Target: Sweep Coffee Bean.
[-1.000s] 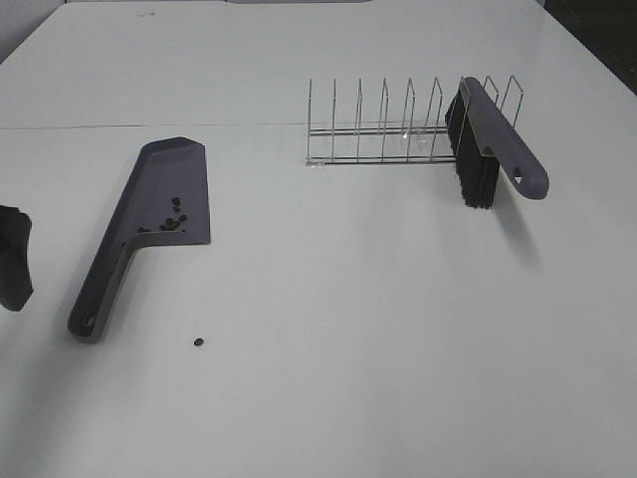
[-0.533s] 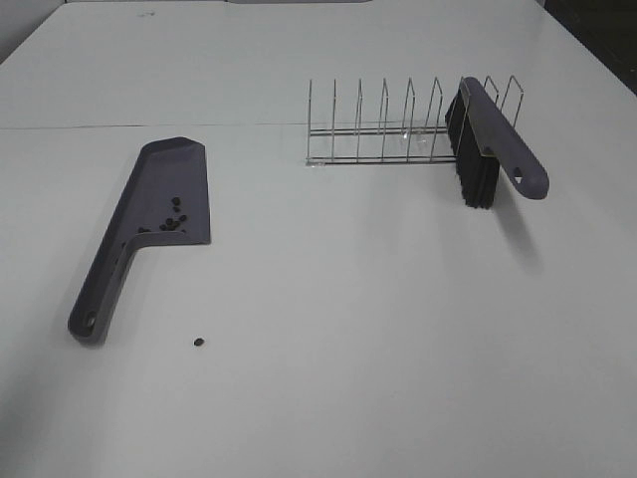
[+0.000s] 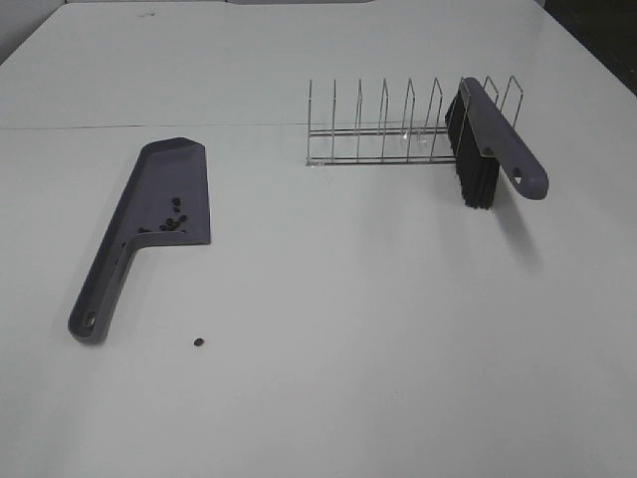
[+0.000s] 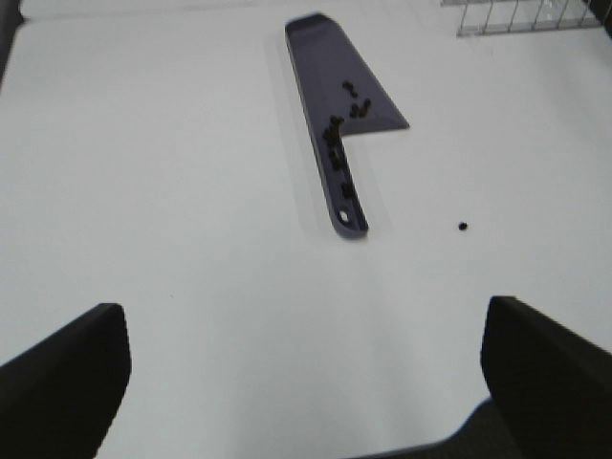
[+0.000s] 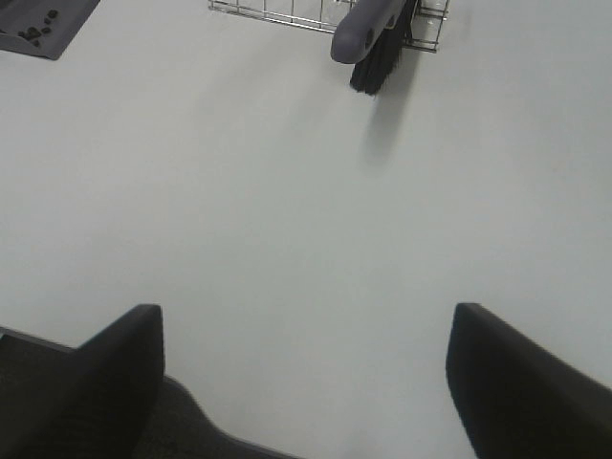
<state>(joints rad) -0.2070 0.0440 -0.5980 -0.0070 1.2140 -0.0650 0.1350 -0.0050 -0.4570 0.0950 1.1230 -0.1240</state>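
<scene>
A grey-purple dustpan (image 3: 159, 204) lies flat on the white table at the left, with several coffee beans (image 3: 173, 221) in it. One coffee bean (image 3: 199, 342) lies loose on the table beside its handle. The dustpan (image 4: 330, 91) and the loose bean (image 4: 462, 227) also show in the left wrist view. A brush (image 3: 493, 139) with black bristles leans in a wire rack (image 3: 383, 134) at the back right. My left gripper (image 4: 306, 354) is open and empty, well short of the dustpan. My right gripper (image 5: 306, 373) is open and empty, far from the brush (image 5: 378, 33). Neither gripper shows in the high view.
The wire rack (image 5: 287, 11) stands on the far side of the table, with the brush in its right end. A seam (image 3: 149, 126) runs across the table behind the dustpan.
The left gripper stood at the left edge of the high view one second ago; it has drawn back out of that view. Dustpan, beans and brush have not moved.
</scene>
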